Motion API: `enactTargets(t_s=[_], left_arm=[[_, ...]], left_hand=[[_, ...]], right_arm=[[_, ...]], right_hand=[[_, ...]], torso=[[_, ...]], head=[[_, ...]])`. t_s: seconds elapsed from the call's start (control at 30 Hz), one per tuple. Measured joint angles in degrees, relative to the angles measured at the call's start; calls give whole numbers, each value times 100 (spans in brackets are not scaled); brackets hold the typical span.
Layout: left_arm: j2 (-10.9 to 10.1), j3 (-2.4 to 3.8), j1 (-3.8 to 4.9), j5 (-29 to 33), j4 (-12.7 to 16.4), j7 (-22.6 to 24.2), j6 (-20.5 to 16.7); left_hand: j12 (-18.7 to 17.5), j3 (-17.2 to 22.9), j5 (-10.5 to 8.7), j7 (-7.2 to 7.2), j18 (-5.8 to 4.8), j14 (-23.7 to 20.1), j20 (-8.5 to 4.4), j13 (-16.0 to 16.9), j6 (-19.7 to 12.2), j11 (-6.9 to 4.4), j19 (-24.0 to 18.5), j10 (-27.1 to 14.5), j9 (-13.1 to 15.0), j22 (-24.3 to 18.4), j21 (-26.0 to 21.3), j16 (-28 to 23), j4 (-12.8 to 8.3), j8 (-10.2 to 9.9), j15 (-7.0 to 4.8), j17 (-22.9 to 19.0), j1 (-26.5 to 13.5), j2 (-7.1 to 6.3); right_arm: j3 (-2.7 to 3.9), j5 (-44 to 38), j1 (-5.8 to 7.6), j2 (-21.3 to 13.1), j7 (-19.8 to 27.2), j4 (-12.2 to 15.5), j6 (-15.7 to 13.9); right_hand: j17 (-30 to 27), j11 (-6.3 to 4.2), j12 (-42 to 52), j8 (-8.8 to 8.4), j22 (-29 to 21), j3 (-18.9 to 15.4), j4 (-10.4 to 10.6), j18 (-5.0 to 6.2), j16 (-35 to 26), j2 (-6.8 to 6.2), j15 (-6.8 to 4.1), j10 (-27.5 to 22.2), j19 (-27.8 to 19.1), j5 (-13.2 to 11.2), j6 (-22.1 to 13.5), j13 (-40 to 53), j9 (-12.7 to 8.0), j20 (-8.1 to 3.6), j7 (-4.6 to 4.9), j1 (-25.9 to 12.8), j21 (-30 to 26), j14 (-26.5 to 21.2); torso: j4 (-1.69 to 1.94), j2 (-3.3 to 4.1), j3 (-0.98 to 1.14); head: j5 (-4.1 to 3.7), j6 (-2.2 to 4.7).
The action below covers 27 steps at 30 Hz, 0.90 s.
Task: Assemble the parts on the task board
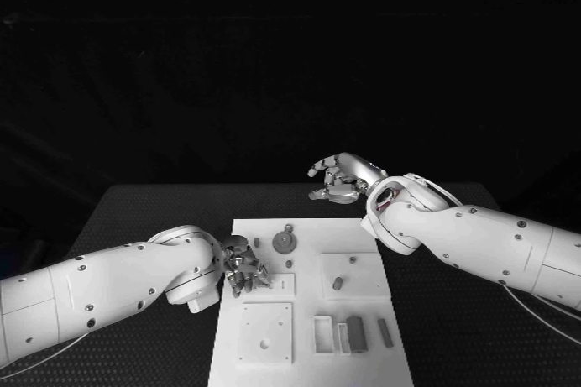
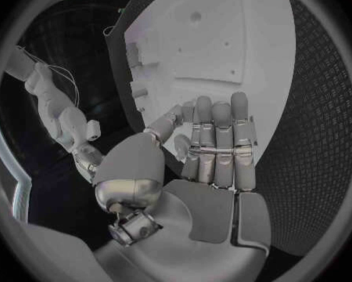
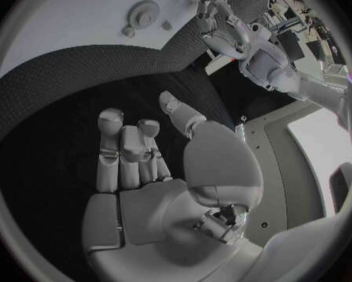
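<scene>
the left hand (image 1: 243, 270), silver and many-fingered, hangs low over the left edge of the white rectangular task board (image 1: 309, 353), its fingers (image 2: 215, 144) lying straight side by side with the thumb folded towards them; whether anything small sits between thumb and fingers i cannot tell, so its grip stays an open question. just beside it on the board lies a raised square plate (image 1: 273, 286), and a little further a round grey disc part (image 1: 285, 241), a small dark grey peg (image 1: 337, 282) on another square plate, and near the front edge a slotted white holder with dark grey bar parts (image 1: 356, 334). the right hand (image 1: 339, 179) is lifted beyond the far edge of the board, over the black textured tabletop (image 1: 158, 211), fingers curled loosely inward and holding nothing that i can see. the likely trouble from here: the left hand is so close to the board's edge that a sideways sweep could nudge the whole board or knock the loose small parts out of their seats, and a flat-fingered approach may fail to pinch a piece so small. the left forearm comes in low and nearly level; the right arm is bent, wrist raised, palm turned down.
</scene>
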Motion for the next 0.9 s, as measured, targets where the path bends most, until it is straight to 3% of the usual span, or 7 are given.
enactTargets(t_s=[0.33,0.5,0.73,0.9], left_arm=[[71,0,0,-240,18,-98,19],[135,2,0,-450,42,-147,28],[192,4,0,-710,7,-209,41],[325,4,0,-837,-117,-249,68]], left_hand=[[392,-25,234,-79,-1,51,-132,123,107,-102,134,86,3,260,224,551,26,10,-132,-234,-153,-26],[583,-32,295,-113,-1,62,-183,168,140,-183,185,102,250,374,310,809,33,15,-182,-370,-246,-22],[728,-9,496,-120,-2,41,-205,172,143,-189,225,102,302,462,338,1027,5,21,-203,-552,-293,23],[754,-3,511,-121,-2,41,-205,172,142,-197,225,92,335,480,338,1069,-2,30,-203,-596,-308,38]], right_arm=[[0,26,0,5,2,-9,13],[0,33,0,0,2,-7,23],[-1,37,0,15,2,-19,42],[-1,41,0,23,2,-34,51]], right_hand=[[0,0,22,0,0,0,0,0,0,0,0,0,-9,0,-13,-1,0,10,13,0,-23,0],[0,0,22,0,0,0,0,0,0,-1,0,0,-10,0,-13,-1,0,11,13,0,-23,0],[0,0,22,0,-1,0,0,0,0,-1,0,0,-14,0,-14,-6,1,15,14,1,-23,0],[0,-1,22,0,-1,0,0,0,0,-1,0,0,-2,0,-19,-6,-4,-3,19,1,-23,0]], torso=[[3,0,7],[3,0,6],[3,-1,6],[3,-1,7]], head=[[-11,-8],[-2,0],[1,12],[-5,25]])
